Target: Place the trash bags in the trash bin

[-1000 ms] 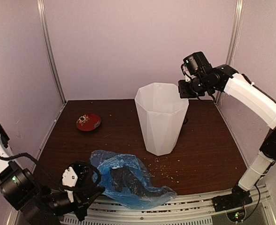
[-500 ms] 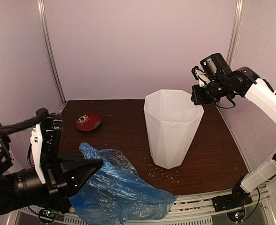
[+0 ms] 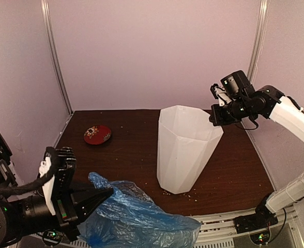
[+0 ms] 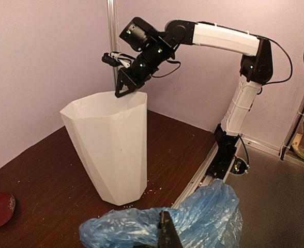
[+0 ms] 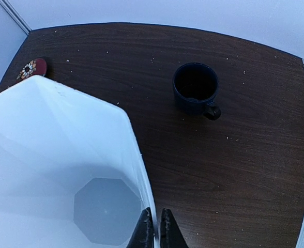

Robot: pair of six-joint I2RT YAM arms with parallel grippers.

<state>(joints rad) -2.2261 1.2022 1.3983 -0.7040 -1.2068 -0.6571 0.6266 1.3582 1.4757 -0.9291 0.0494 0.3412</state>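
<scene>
The trash bags (image 3: 141,222) are one crumpled light-blue film bag hanging over the table's near edge, also visible from the left wrist (image 4: 203,219). My left gripper (image 3: 108,192) is shut on the bag's upper left fold, its dark fingertips (image 4: 166,232) buried in the film. The trash bin (image 3: 183,150) is tall, white and faceted, and stands at centre right, leaning a little. Its inside (image 5: 54,155) holds nothing. My right gripper (image 3: 216,118) is shut on the bin's far right rim, with the thin wall between its fingers (image 5: 146,230).
A small red dish (image 3: 97,134) lies at the back left of the brown table. A dark blue mug (image 5: 195,88) stands behind the bin, hidden in the top view. Crumbs (image 3: 185,192) dot the wood near the bin's base. Pale walls enclose three sides.
My left gripper has lifted the bag off the table and drawn it toward the near edge. My right gripper has shifted the bin a little right and tilted it.
</scene>
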